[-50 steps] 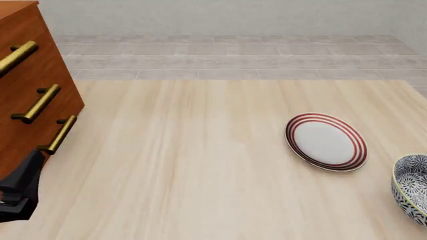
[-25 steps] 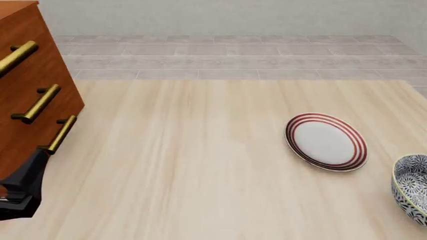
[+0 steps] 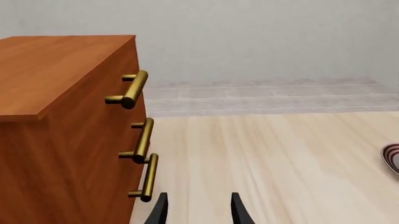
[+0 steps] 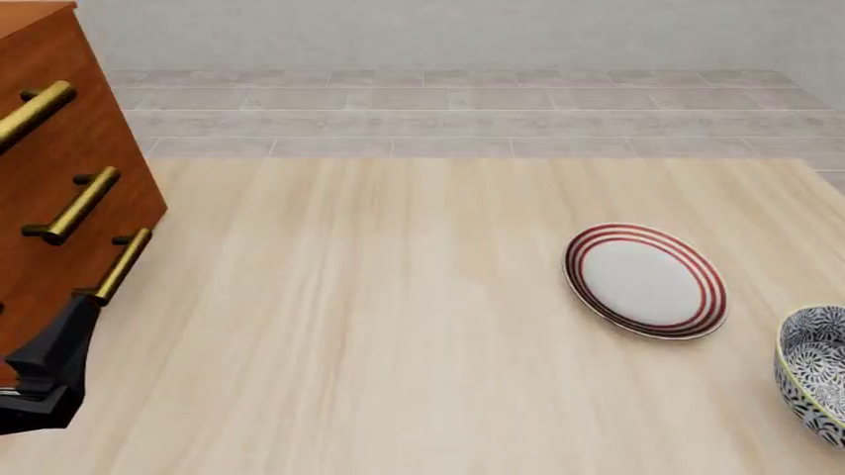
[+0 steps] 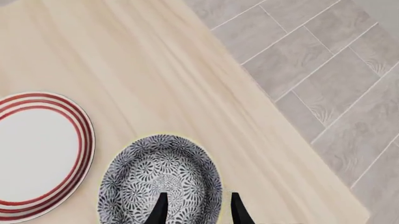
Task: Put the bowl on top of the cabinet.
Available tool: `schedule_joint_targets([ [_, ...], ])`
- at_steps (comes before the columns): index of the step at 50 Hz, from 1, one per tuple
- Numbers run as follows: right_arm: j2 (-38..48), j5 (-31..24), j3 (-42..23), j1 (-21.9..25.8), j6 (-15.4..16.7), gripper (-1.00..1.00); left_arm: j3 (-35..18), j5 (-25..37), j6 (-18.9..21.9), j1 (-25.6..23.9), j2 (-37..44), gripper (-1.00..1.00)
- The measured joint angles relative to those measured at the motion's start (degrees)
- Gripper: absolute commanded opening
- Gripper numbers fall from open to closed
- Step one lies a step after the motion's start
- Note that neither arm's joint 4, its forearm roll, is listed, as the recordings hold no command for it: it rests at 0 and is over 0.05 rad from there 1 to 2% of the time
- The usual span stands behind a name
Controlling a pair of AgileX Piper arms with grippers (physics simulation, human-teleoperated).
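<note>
On the table's (image 4: 396, 327) near right edge in the front view sits the bowl (image 4: 814, 384), blue-and-white floral, pale rim, upright, cut off by the frame edge. Just beside it, toward the table middle and a bit farther away, lies the plate (image 4: 646, 280), white with red rings, flat on the wood, close to the bowl but not touching.

Right wrist view: right gripper (image 5: 195, 210) hovers over the bowl (image 5: 160, 179), fingertips (image 5: 160, 211) spread apart, nothing between them. One tip sits over the bowl's patterned inside, the other just past its rim on the side toward the table edge; whether they touch the bowl, cannot tell. Plate (image 5: 39, 154) lies next to the bowl with a thin strip of wood between them. Grey tiled floor (image 5: 324, 79) beyond the table edge. Right arm is not visible in the front view.

Far left of the front view: the cabinet (image 4: 53, 188), reddish-brown, three brass handles (image 4: 73, 206) facing the table middle, well apart from the bowl. Left gripper (image 4: 46, 371) shows as a dark shape at the cabinet's near lower corner, low by the table.

Left wrist view: left gripper (image 3: 195, 210) fingers parted, empty, pointing along the cabinet's (image 3: 68, 121) handled front, just beside the lowest handle (image 3: 145, 177). Cabinet top is flat and bare wood. Sliver of plate (image 3: 393, 158) at the frame edge.
</note>
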State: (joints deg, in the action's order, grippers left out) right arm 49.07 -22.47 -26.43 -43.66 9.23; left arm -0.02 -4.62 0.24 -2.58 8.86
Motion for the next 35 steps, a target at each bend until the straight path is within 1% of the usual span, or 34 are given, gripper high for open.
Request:
schedule_joint_targets([
  [35, 8.7, 10.1, 5.0, -4.7, 2.2, 1.00, 0.0, -0.7, -0.1, -0.2, 1.2, 1.00],
])
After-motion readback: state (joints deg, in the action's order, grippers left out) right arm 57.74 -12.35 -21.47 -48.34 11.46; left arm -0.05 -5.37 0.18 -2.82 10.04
